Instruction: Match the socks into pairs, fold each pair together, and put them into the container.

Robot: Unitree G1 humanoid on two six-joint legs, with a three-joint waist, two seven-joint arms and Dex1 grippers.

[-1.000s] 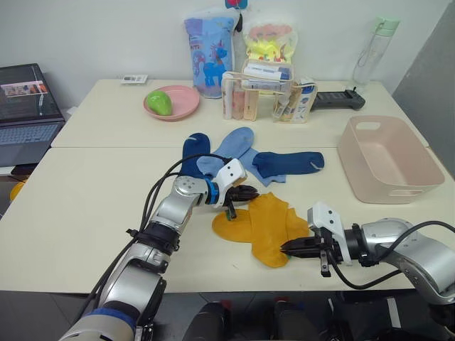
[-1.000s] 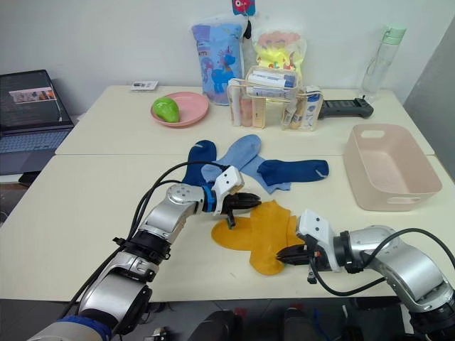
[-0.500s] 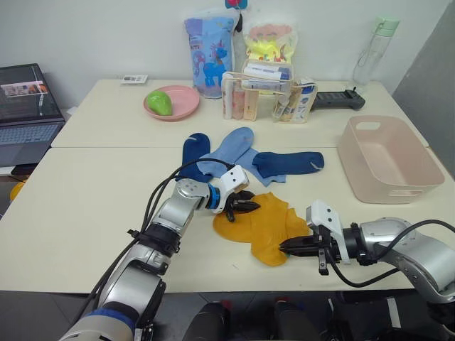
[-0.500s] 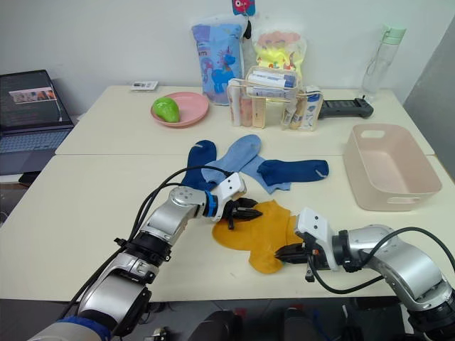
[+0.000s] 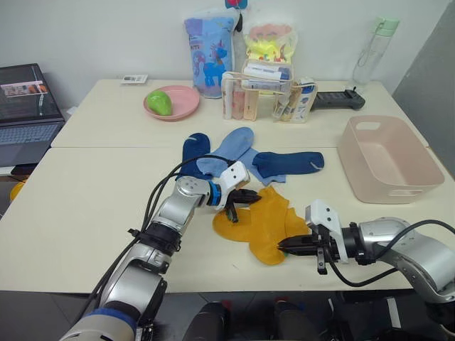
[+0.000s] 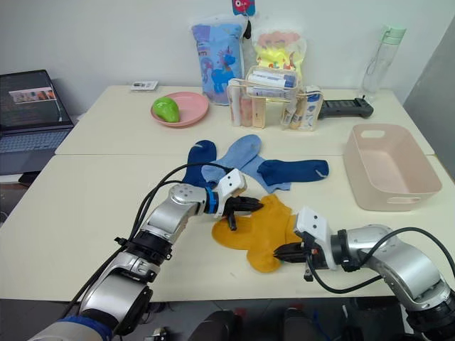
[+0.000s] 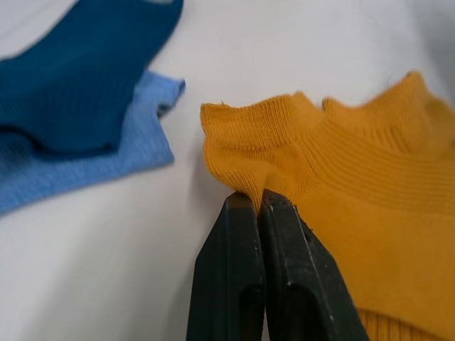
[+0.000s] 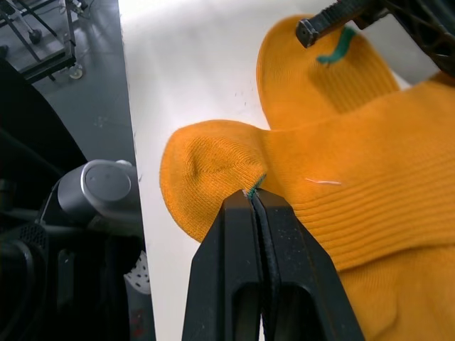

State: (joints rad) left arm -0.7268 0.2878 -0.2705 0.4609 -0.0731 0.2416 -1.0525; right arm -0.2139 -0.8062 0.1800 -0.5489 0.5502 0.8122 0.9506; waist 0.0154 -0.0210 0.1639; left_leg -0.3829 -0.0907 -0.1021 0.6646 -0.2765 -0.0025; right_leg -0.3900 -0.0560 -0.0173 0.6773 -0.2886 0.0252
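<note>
The yellow socks (image 5: 264, 224) lie overlapped near the front edge of the table (image 5: 85, 192), with both grippers on them. The left gripper (image 5: 250, 195) reaches in from the left at the cuff end; the left wrist view shows its fingers (image 7: 242, 284) pressed together with a small fold of yellow cuff (image 7: 245, 124) pinched between the tips, a detail the head views are too distant to settle. The right gripper (image 5: 282, 246) comes in low from the right at the near lobe of the yellow socks. The right wrist view shows its fingers (image 8: 249, 284) clenched on a rounded toe or heel (image 8: 206, 177), with a thread of green at the pinch point and another green mark (image 8: 334, 48) on the sock behind, next to the left gripper's fingertip.

Just behind the yellow socks lie the other four: one navy sock (image 5: 193, 153) at the left, another navy sock (image 5: 288, 163) pointing right, and the light blue socks (image 5: 234, 149) between and partly under them. The left wrist view shows navy lying over light blue, apart from the yellow cuff.

The container (image 5: 387, 160) sits at the right of the table, well apart from the socks, with nothing visible inside it.

Along the back stand a pink plate (image 5: 170, 103) holding a green fruit (image 5: 160, 101), printed bags (image 5: 210, 53), a clear organiser (image 5: 259, 92), a bottle (image 5: 373, 50) and a black remote (image 5: 338, 99). A laptop (image 5: 28, 106) sits at the far left.
</note>
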